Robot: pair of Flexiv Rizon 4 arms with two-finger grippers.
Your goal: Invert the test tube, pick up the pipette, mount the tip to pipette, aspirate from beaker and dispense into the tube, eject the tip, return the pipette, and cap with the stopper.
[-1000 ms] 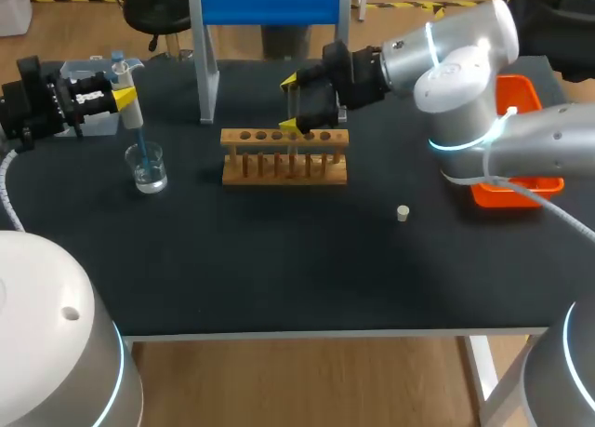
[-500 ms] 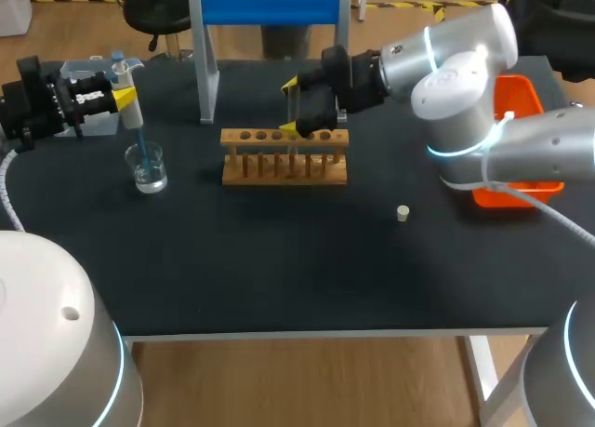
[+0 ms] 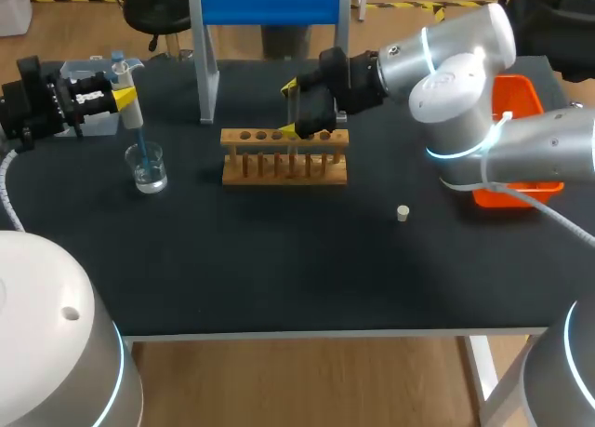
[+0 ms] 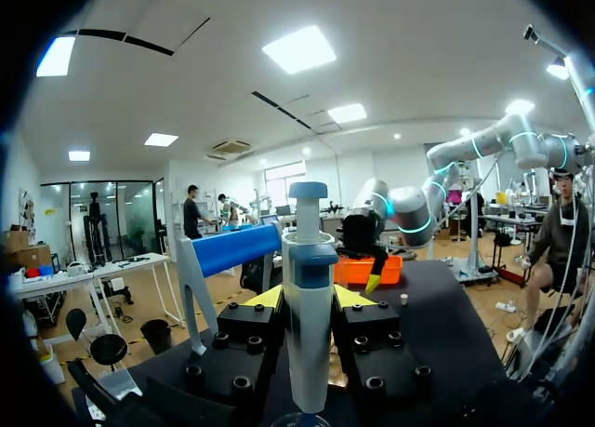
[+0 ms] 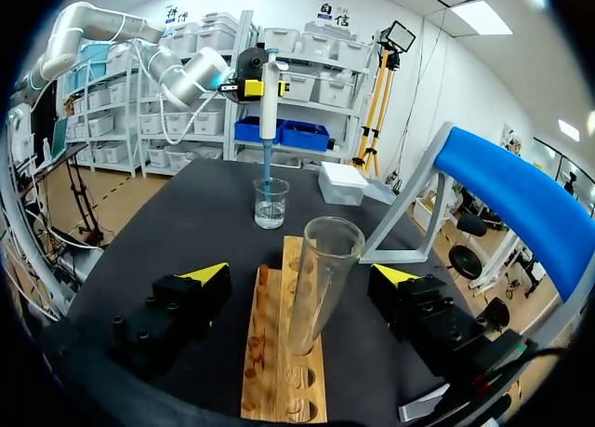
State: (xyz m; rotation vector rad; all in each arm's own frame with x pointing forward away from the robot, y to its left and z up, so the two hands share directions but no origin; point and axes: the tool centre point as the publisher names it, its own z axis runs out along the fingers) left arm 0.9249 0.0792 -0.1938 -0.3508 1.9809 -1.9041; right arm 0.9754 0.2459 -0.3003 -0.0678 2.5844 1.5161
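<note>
The test tube stands mouth up in the wooden rack, leaning a little; which hole holds it I cannot tell, nor whether anything is in the glass. The right gripper is at the rack with its fingers spread wide, one on each side of the tube and clear of the glass, so it is open.

To the left of the rack, near it, stands the beaker with clear liquid in its bottom. The pipette hangs upright over the beaker with its blue tip dipped into the liquid. The left gripper is clamped on the pipette's body, a yellow finger pressed against each side.

The stopper lies alone on the tabletop, in front of the rack's right end and well apart from it. From the rack forward to the tabletop's near edge there is a wide dark stretch with only the stopper on it.

Behind the rack, toward the far edge, stands a blue-topped stand. An orange tray sits at the right edge, well apart from the rack and partly hidden by the right arm; its contents do not show.
</note>
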